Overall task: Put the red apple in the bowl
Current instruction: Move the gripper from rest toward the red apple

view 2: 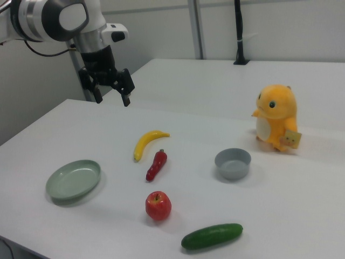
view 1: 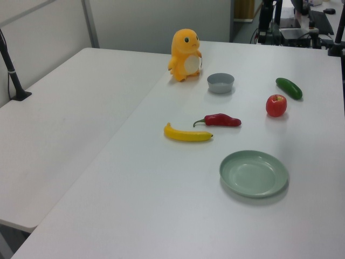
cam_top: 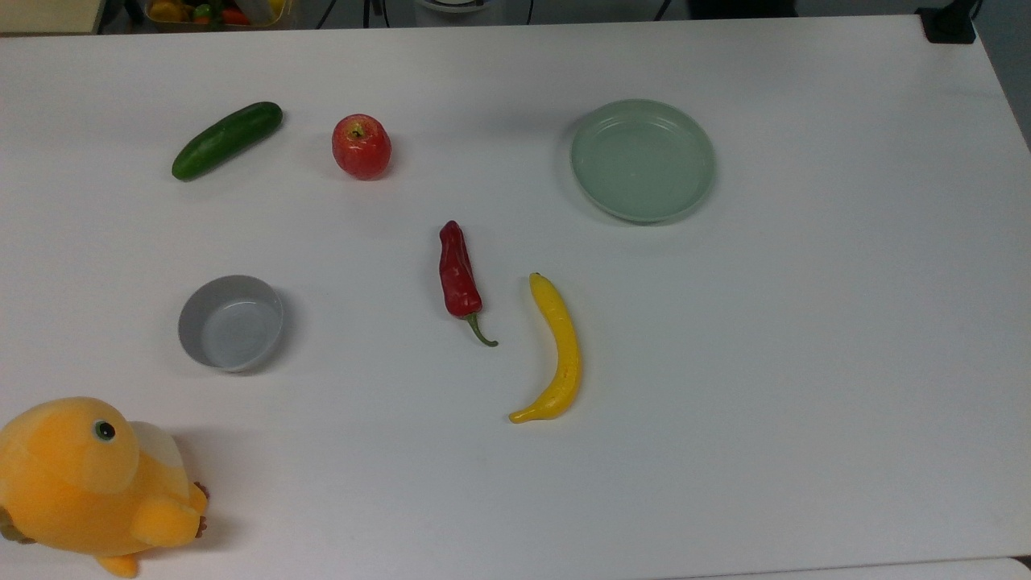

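The red apple (cam_top: pixel 362 147) (view 1: pixel 276 105) (view 2: pixel 158 205) rests on the white table, stem up, with nothing touching it. The small grey bowl (cam_top: pixel 231 322) (view 1: pixel 220 82) (view 2: pixel 233 163) stands empty, away from the apple. In the right view my gripper (view 2: pixel 112 96) hangs high above the table's far left part, well away from both. Its fingers are spread open with nothing between them.
A green cucumber (cam_top: pixel 227 139) (view 2: pixel 212 236) lies beside the apple. A red chili pepper (cam_top: pixel 459 274) and a yellow banana (cam_top: pixel 556 346) lie mid-table. A pale green plate (cam_top: pixel 643 159) (view 2: pixel 73 180) and an orange plush toy (cam_top: pixel 93 483) (view 2: pixel 276 117) stand toward the edges.
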Motion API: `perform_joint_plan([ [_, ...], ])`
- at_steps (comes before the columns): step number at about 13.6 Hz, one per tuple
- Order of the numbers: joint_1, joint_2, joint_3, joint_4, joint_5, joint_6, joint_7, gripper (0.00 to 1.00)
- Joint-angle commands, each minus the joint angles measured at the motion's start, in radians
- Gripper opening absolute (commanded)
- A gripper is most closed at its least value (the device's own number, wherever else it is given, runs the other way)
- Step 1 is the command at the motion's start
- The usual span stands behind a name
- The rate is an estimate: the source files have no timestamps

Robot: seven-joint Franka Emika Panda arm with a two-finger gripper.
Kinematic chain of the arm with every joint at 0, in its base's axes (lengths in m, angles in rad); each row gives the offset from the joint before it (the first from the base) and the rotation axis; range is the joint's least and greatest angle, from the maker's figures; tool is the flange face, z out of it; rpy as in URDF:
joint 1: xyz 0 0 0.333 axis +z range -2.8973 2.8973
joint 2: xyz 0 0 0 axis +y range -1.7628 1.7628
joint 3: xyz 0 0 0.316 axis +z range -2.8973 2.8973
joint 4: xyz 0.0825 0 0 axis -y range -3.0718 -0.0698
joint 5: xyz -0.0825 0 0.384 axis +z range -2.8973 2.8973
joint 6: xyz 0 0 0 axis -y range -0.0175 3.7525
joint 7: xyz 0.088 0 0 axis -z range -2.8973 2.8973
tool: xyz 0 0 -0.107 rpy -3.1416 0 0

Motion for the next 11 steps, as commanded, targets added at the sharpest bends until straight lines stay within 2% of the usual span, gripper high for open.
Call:
perform_joint_plan([
  [1,0.004,-0.015,-0.002,-0.015,0.013,-0.023,-0.007,1.00],
  [6,-0.009,-0.018,-0.002,-0.013,0.011,-0.052,-0.054,1.00],
  [9,-0.058,-0.024,-0.002,-0.015,0.008,-0.124,-0.346,1.00],
  [11,-0.115,-0.026,-0.004,-0.037,-0.004,-0.136,-0.605,0.99],
])
